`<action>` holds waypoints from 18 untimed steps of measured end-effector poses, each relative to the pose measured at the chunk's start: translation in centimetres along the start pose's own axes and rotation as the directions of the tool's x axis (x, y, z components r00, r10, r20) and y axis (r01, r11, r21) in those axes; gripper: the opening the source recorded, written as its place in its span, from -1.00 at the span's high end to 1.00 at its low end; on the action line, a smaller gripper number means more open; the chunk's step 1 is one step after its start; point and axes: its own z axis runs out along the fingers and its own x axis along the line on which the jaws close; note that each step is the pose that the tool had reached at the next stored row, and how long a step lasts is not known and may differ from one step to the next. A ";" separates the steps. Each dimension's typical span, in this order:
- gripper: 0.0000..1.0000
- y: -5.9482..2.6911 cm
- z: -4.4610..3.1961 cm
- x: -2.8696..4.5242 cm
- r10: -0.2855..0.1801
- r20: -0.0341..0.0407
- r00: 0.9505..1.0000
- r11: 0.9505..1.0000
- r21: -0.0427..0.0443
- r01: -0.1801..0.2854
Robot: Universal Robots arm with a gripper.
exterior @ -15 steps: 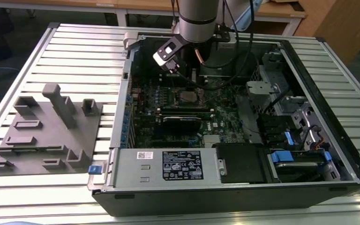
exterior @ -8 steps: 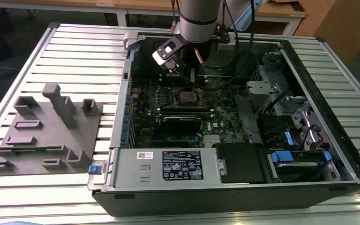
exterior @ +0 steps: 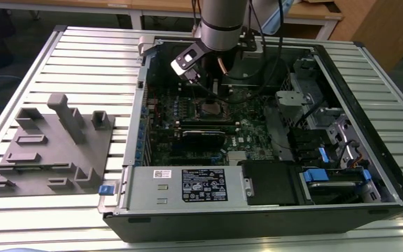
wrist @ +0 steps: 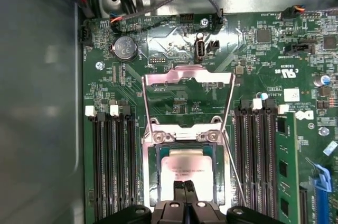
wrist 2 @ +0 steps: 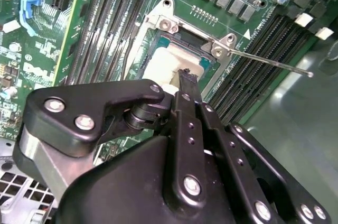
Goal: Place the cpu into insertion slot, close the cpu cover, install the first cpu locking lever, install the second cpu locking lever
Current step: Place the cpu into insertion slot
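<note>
At the exterior view's left, a grey fixture (exterior: 48,149) with raised blocks lies on the slatted desk (exterior: 89,58). Just beside it, toward the middle, an open case (exterior: 257,220) lies on its side, with a silver power supply (exterior: 187,185) along its near edge. The arm (exterior: 222,21) comes down from the top centre into the case, and its gripper (exterior: 213,101) ends right over the socket on the green board (exterior: 187,142). At the exterior view's right, drive bays (exterior: 335,176) with blue tabs fill the end of the case.

In the first wrist view the cpu (wrist: 186,167) sits flat in the socket, its silver-grey top facing up. The gripper (wrist: 184,185) has its two fingers pressed together with nothing between them, and the tips are on or just above the cpu's near edge. I cannot tell whether they touch it. The cover (wrist: 158,78) is swung open, away from the socket on its hinge. A memory stick (wrist: 285,171) stands in a slot beside the socket.

In the second wrist view the gripper (wrist 2: 187,76) is again at the cpu (wrist 2: 170,61). A thin lever (wrist 2: 269,63) juts out unlatched from the socket's corner, across the memory slots.
</note>
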 end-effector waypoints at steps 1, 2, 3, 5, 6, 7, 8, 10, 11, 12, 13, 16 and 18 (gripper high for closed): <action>0.79 0.03 0.18 0.00 0.000 0.000 1.000 1.000 0.000 0.000; 0.79 0.10 0.36 0.01 0.001 0.000 1.000 1.000 0.000 -0.001; 0.79 0.22 0.48 0.02 0.001 0.000 1.000 1.000 0.000 -0.001; 0.79 0.37 0.61 0.03 0.001 0.000 1.000 1.000 0.000 -0.001; 0.79 0.37 0.68 0.03 0.001 0.000 1.000 1.000 0.000 -0.001; 0.79 0.37 0.86 0.03 0.001 0.000 1.000 1.000 0.000 -0.001; 0.79 0.37 1.04 0.03 0.001 0.000 1.000 1.000 0.000 -0.001; 0.79 0.37 1.32 0.03 0.001 0.000 1.000 1.000 0.000 -0.001; 0.79 0.36 1.35 0.03 0.001 0.000 1.000 1.000 0.000 -0.001; 0.79 0.36 1.35 0.02 0.001 0.000 1.000 1.000 0.000 -0.001; 0.79 0.36 1.35 0.02 0.001 0.000 1.000 1.000 0.000 -0.001; 0.79 0.36 1.56 0.03 0.001 0.000 1.000 1.000 0.000 -0.001; 0.79 0.35 1.69 0.00 0.001 0.001 1.000 1.000 0.001 -0.001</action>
